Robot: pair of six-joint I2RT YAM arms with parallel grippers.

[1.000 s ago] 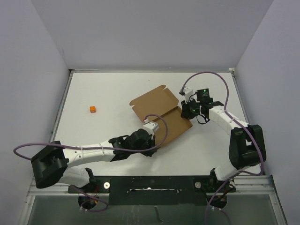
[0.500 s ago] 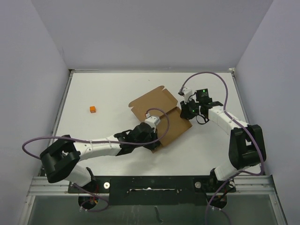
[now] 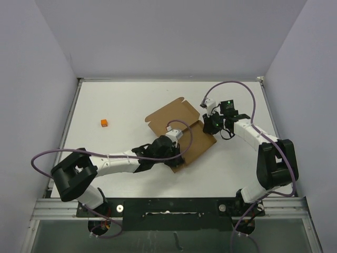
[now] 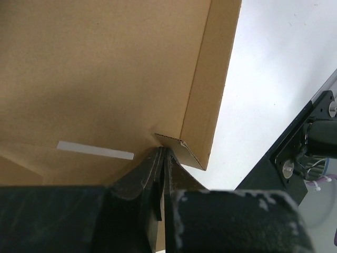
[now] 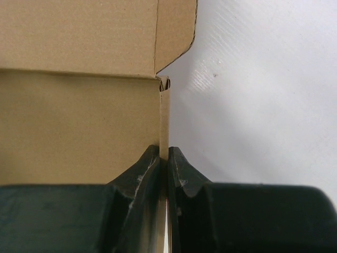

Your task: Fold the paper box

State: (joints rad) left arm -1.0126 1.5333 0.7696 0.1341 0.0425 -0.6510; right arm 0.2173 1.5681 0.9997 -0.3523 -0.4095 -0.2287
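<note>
Nearest, left arm (image 3: 121, 163): stretches from the near-left base across the counter (image 3: 121, 100) to the near corner of the paper box (image 3: 169, 115).
Left jaws: fully closed. The tips are pushed into that near corner, right where a raised side wall (image 4: 208, 79) meets the flat panel. No cardboard shows between them, so they seem to press rather than hold.
Paper box, place: mid-counter, a little right of centre, lying open with one panel nearer and one farther, between the two arms.
Paper box, handling: likely very light, thin and springy. It should bend readily along its creases, but a flat panel may buckle or slide if shoved. Nothing weighs it down, so one side probably needs pinning while another is folded.
Where to take hold: by an edge or a standing wall, close to a crease, pinched across the thin side. The broad panels offer no purchase.
Right jaws: closed almost to touching and pinching the upright wall edge (image 5: 164, 121) on the box's right side. The cardboard sits squarely between them.
Right arm (image 3: 253, 134): comes in from the right.
Orange cube (image 3: 104, 123): far-left of the box, well apart, touched by nothing.
</note>
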